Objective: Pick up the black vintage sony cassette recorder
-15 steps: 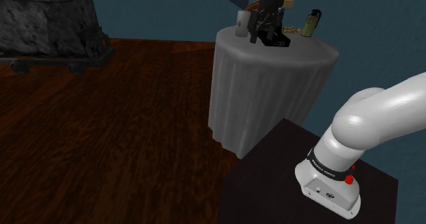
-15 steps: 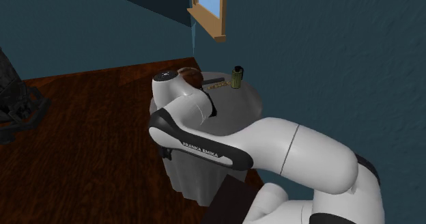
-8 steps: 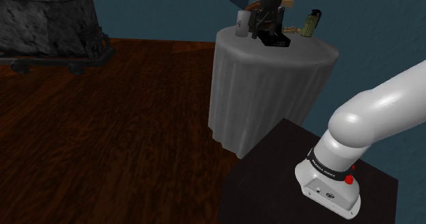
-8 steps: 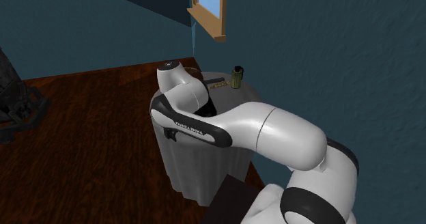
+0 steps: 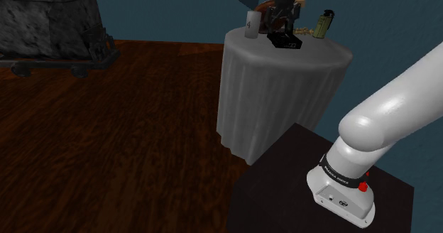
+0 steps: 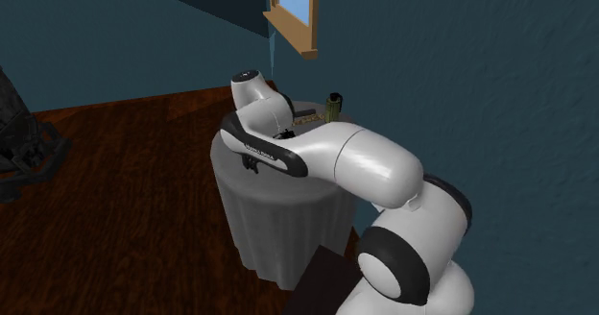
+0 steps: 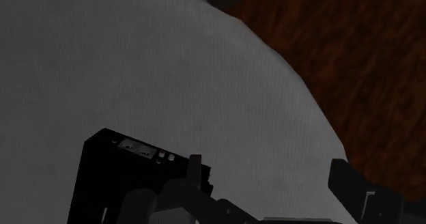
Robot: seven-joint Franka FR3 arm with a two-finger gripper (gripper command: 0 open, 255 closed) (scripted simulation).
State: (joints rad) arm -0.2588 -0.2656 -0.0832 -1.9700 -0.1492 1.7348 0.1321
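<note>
The black cassette recorder (image 5: pixel 288 42) lies flat on a round table draped in grey cloth (image 5: pixel 284 89). My black gripper (image 5: pixel 280 28) hangs just above the recorder, toward its end nearer the shoulder view's left. In the wrist view the recorder (image 7: pixel 126 178) is a black box with a small control panel, lying on the cloth. The gripper (image 7: pixel 273 188) is open, with one finger (image 7: pixel 197 171) over the recorder's edge and the other (image 7: pixel 349 182) over bare cloth. In the second exterior view the white arm (image 6: pixel 326 155) covers the recorder.
A white mug (image 5: pixel 251 24) and an olive bottle (image 5: pixel 323 24) stand on the table beside the recorder. A small brown object lies between them. A dark mine cart (image 5: pixel 50 29) sits on the wooden floor at the far left. The black stand (image 5: pixel 312 196) is at the lower right.
The arm has stretched out further over the table. The gripper has shifted slightly toward the shoulder view's right and come closer over the recorder. The recorder has not moved.
</note>
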